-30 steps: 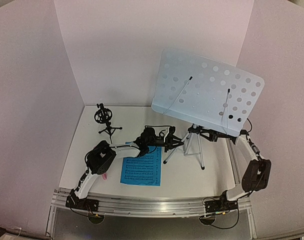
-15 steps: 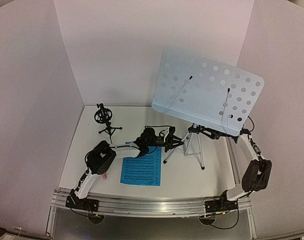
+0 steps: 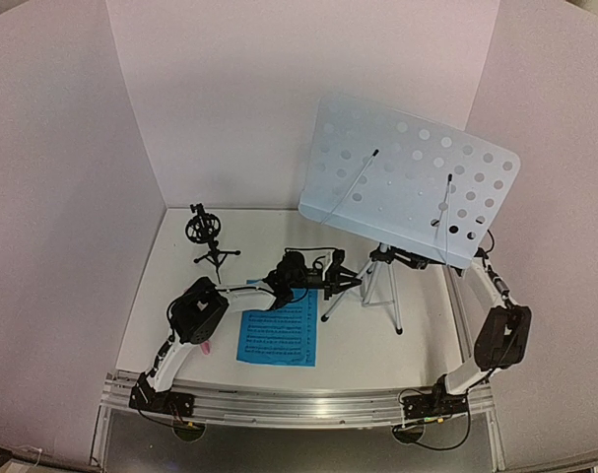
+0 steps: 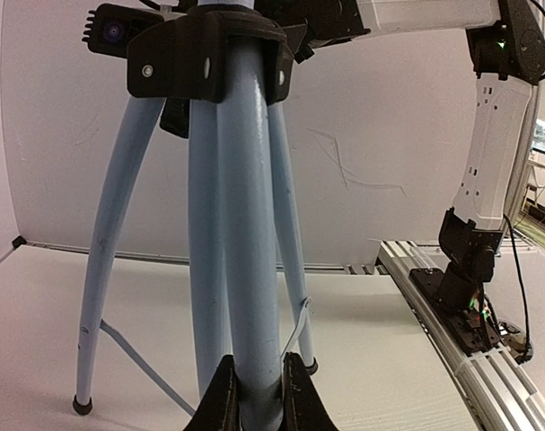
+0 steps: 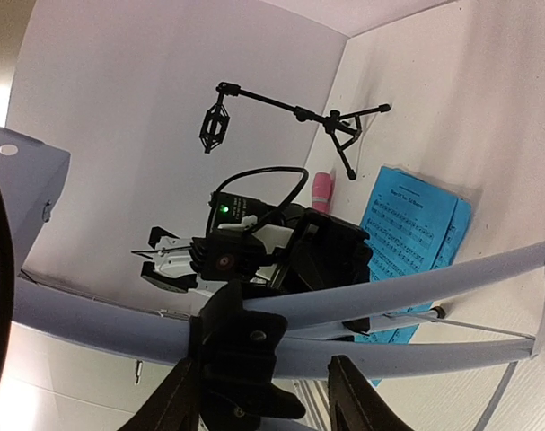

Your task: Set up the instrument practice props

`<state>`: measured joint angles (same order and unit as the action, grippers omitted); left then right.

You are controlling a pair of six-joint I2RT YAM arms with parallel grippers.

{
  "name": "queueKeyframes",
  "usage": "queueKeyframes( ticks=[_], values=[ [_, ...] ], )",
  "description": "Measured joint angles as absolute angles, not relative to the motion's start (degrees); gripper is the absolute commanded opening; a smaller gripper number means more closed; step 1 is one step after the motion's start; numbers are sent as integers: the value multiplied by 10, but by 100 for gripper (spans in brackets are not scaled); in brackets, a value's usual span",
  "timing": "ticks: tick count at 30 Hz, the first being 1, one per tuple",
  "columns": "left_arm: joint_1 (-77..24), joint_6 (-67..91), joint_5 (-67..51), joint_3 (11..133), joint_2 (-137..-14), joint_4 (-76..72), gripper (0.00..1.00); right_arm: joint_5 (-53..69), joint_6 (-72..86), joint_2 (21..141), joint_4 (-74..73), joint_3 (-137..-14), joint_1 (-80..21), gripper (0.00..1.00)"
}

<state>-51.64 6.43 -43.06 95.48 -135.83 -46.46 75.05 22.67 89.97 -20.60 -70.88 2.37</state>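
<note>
The pale blue tripod music stand (image 3: 377, 286) stands right of centre, its perforated pale desk (image 3: 407, 187) tilted above. My left gripper (image 3: 344, 279) is shut on one of the stand's tubes below the hub; the left wrist view shows the jaws (image 4: 252, 406) pinching it. My right gripper (image 3: 405, 260) is at the stand's black hub (image 5: 245, 355); its fingers (image 5: 356, 395) are spread either side of it. Blue sheet-music pages (image 3: 277, 337) lie flat near the front. The pink microphone (image 3: 208, 347) peeks out under my left arm. The black mic mount (image 3: 208, 236) stands back left.
White walls enclose the table on three sides. A metal rail (image 3: 299, 404) runs along the near edge and another (image 4: 452, 314) along the right side. In the right wrist view the pages (image 5: 407, 233), the microphone (image 5: 321, 190) and the mount (image 5: 281, 112) show beyond the stand.
My right arm's elbow has shifted slightly up and left, but the desk has hardly moved. My left arm has not moved.
</note>
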Motion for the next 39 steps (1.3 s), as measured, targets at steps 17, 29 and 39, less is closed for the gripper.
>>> queueKeyframes(
  ticks=[17, 29, 39],
  values=[
    [-517, 60, -428, 955, -1358, -465, 0, 747, 279, 904, -194, -720, 18, 0],
    [-517, 48, -419, 954, -1358, -465, 0, 695, 541, 877, -176, -696, 16, 21],
    [-521, 47, -408, 936, -1351, -481, 0, 637, 627, 875, -199, -702, 12, 49]
  ],
)
